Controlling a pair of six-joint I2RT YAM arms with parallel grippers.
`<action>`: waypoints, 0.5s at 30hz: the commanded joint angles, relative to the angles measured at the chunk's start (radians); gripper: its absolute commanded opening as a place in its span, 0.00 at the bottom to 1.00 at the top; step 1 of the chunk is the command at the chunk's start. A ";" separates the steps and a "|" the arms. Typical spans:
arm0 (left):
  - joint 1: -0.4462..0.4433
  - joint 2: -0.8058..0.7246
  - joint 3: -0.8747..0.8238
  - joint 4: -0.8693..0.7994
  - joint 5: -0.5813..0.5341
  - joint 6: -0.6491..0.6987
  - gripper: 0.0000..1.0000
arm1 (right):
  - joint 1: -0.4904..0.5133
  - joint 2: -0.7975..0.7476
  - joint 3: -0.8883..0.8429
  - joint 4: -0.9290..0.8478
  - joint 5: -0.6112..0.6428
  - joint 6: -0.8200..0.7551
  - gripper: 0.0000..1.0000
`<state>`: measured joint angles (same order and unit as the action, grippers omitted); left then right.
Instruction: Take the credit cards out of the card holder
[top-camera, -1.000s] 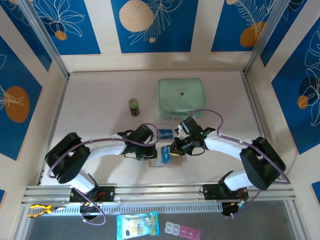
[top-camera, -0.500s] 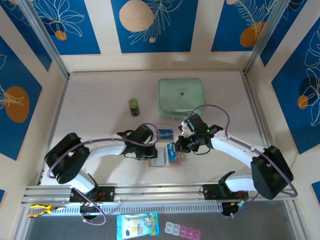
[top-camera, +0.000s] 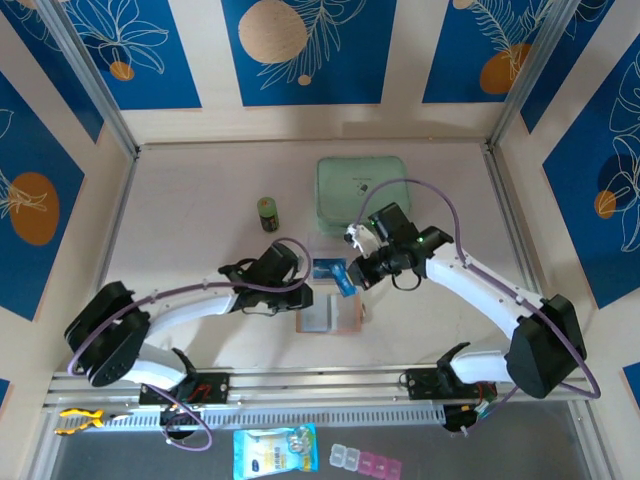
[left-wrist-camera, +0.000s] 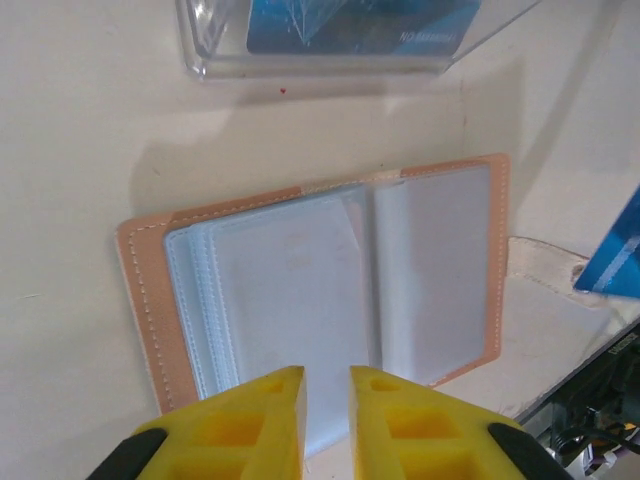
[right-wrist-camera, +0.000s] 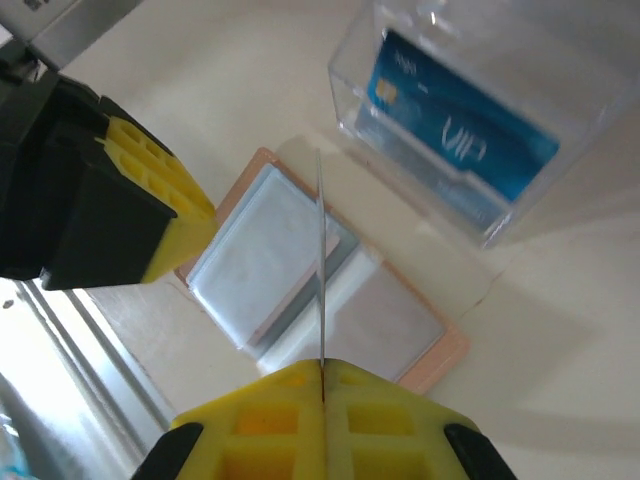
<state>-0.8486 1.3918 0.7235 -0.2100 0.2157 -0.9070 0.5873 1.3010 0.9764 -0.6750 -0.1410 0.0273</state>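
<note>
A credit card (top-camera: 343, 281) is being held clamped in the right tool (right-wrist-camera: 322, 372) above the open card holder (left-wrist-camera: 430, 270) — not being touched by the left tool (left-wrist-camera: 326, 382), fingers narrowly apart.

- The credit card (right-wrist-camera: 321, 270) pinched in the right gripper (right-wrist-camera: 322, 378) is edge-on in its wrist view, so we can't read its face.
- Left wrist view: a blue card (left-wrist-camera: 612, 255) at 3 o'clock runs off the edge, and the clear box (left-wrist-camera: 320, 58) at 12 o'clock gets chopped too.
- The card holder (left-wrist-camera: 300, 290) has its 6 o'clock edge hidden behind the left gripper (left-wrist-camera: 327, 400).
</note>
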 joint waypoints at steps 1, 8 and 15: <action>0.018 -0.056 -0.044 -0.017 -0.054 0.007 0.19 | 0.021 0.025 0.068 -0.059 0.033 -0.315 0.00; 0.041 -0.130 -0.102 -0.025 -0.083 0.004 0.21 | 0.031 0.173 0.257 -0.170 0.080 -0.684 0.00; 0.062 -0.173 -0.152 -0.013 -0.095 -0.008 0.21 | 0.024 0.359 0.462 -0.317 0.125 -0.857 0.00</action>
<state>-0.8001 1.2442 0.5896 -0.2111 0.1459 -0.9100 0.6163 1.6196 1.3766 -0.8864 -0.0330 -0.7013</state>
